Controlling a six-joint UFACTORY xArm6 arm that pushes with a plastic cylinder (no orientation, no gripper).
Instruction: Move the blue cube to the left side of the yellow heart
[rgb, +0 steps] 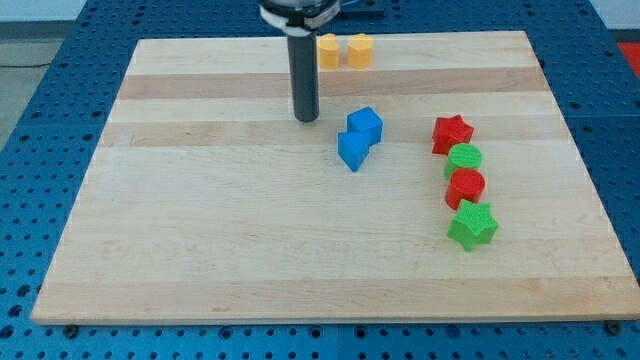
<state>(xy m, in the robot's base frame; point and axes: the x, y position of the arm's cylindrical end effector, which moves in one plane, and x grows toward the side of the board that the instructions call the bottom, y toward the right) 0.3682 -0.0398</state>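
The blue cube (366, 125) sits near the board's middle, touching a second blue block (352, 151) just below and left of it. Two yellow blocks stand at the board's top edge: the left one (328, 51), partly hidden by the rod, and the right one (360, 50). I cannot tell which of them is the heart. My tip (307, 119) rests on the board a short way left of the blue cube, apart from it, and below the yellow blocks.
A column of blocks stands at the view's right: a red star (452, 133), a green round block (463, 158), a red round block (465, 186) and a green star (472, 224). The wooden board (200, 220) lies on a blue perforated table.
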